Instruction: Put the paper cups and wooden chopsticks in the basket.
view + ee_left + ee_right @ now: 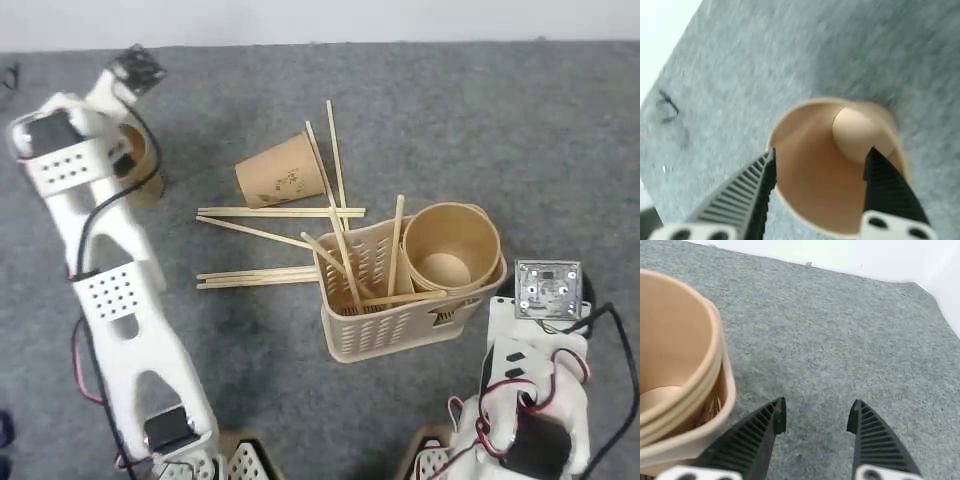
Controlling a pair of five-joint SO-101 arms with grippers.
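We found the left gripper released, its 2 fingers spread wide right over the mouth of an upright paper cup. Whether either finger touched the rim, we could not tell. In the high view that cup stood at the far left of the grey felt, half hidden under the left arm and well apart from the basket.

The right gripper was released too and held nothing, its fingers parted above bare felt just beside the basket's rim. Nested paper cups sat upright in the basket's right end. Several chopsticks leaned in its left part, their ends sticking out over the wall.

1 tipped paper cup lay on its side on the felt beyond the basket, wide end toward the right. Loose chopsticks lay scattered near it, and another bunch lay flat just left of the basket.
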